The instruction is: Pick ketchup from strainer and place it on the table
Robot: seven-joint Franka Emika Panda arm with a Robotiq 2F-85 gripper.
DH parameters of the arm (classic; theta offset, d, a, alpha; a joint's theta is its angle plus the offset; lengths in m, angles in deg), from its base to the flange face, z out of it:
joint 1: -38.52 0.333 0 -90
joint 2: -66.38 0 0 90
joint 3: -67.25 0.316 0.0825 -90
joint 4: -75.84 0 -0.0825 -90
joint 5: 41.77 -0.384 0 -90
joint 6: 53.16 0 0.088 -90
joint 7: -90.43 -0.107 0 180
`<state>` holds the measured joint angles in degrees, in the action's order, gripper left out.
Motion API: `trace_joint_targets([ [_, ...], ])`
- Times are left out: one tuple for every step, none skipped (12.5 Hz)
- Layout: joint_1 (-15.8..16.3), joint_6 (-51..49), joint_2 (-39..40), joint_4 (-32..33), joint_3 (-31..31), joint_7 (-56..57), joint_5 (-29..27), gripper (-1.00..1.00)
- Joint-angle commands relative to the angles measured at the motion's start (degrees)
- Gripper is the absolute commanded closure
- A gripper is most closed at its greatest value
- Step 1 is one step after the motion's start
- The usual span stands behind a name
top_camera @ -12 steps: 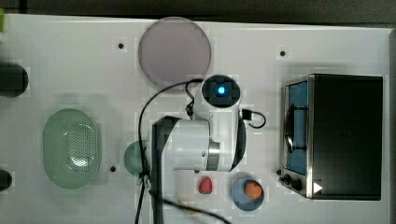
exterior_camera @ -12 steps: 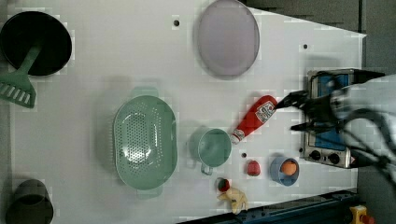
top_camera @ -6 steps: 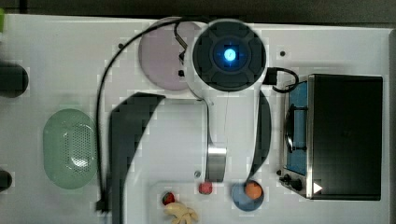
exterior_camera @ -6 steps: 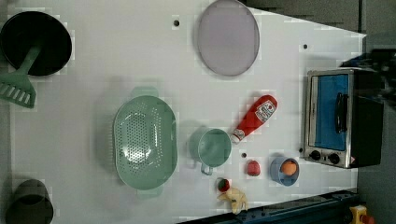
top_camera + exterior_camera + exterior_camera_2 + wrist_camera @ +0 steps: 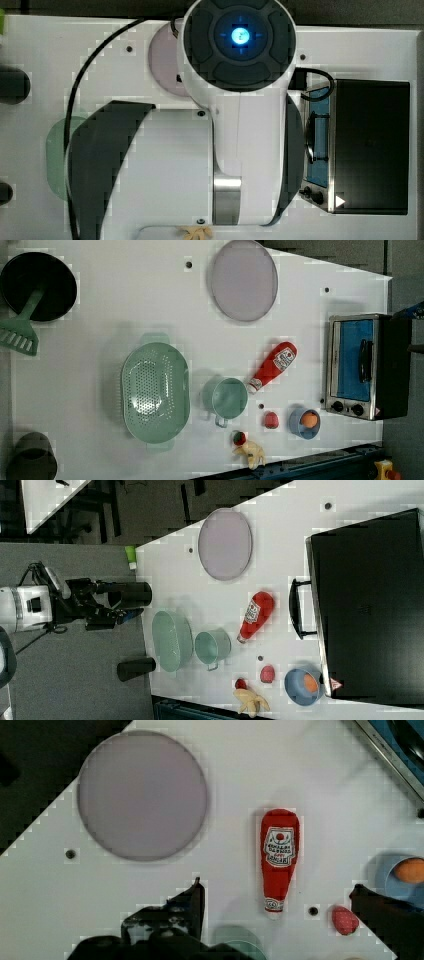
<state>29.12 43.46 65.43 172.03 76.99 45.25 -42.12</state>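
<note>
We see ketchup flat on table, outside strainer, far below wide-open gripper fingers, long axis along fingers' reach.

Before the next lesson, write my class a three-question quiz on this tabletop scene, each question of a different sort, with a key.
1. True or false: the ketchup lies in the strainer.
2. What does the ketchup's white cap point toward? A) the green cup B) the toaster oven C) the lilac plate
3. Fill in: the gripper is ____.

Key: 1. False; it lies on the table. 2. A. 3. open.
</note>
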Motion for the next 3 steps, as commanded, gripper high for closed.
trace_joint_targets([
  [-0.3,-1.7,1.7,1.0,-1.2,-0.6,-0.4,-1.00],
  [-0.3,-1.7,1.7,1.2,-1.2,-0.6,-0.4,-1.00],
  [-0.3,-1.7,1.8,1.2,-1.2,-0.6,-0.4,-1.00],
])
